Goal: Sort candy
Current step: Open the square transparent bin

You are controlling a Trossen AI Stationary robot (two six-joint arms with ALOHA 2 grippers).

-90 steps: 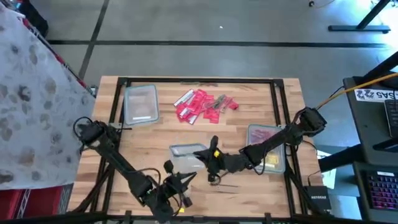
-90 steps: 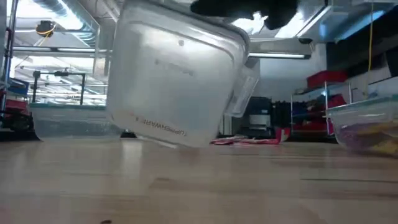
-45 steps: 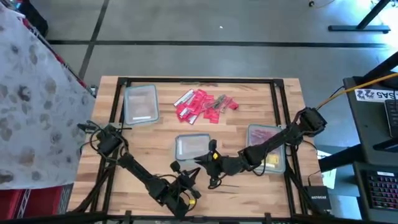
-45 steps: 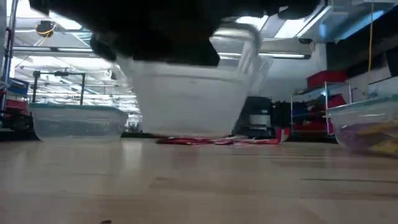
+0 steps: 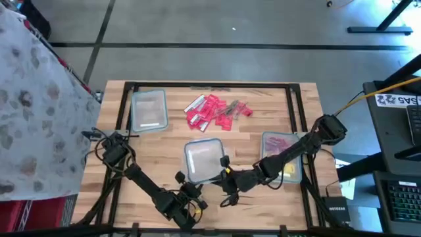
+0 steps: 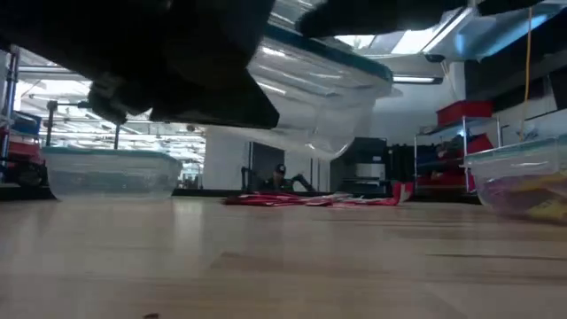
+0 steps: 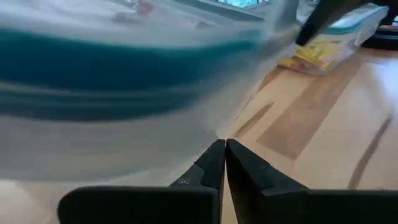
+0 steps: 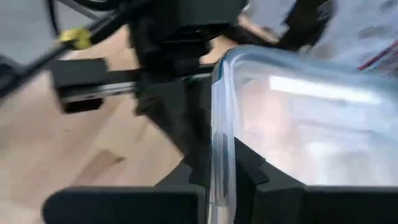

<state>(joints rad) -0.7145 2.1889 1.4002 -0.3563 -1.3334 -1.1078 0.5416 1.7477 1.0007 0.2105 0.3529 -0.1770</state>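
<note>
The candy (image 5: 216, 110) lies in a red-pink heap at the table's far middle, also seen in the low view (image 6: 310, 199). A clear tub (image 5: 202, 160) with a teal rim hangs tilted above the table's near middle (image 6: 323, 97). My right gripper (image 5: 222, 170) is shut on the tub. My left gripper (image 5: 186, 191) is shut, just at the near-left side of the tub, its fingertips (image 7: 224, 144) at the tub's wall. My right gripper holds the tub by its rim (image 8: 219, 106) on the tub's right side, one finger inside the wall and one outside. The tub is lifted clear of the table and tilted. My left gripper's shut fingertips stand at the tub's wall (image 7: 186, 124); I cannot tell whether they touch.
A second clear tub (image 5: 149, 110) stands at the far left. A third tub (image 5: 283, 157), holding red and yellow candy, stands at the right beneath my right arm. A dark frame rail (image 5: 210, 85) runs along the table's far edge.
The tub lay tipped, its base toward the near edge. My right gripper has turned it mouth-up and then lifted it clear of the table, where it now hangs tilted. My left gripper has stayed close by the tub's near-left side.
</note>
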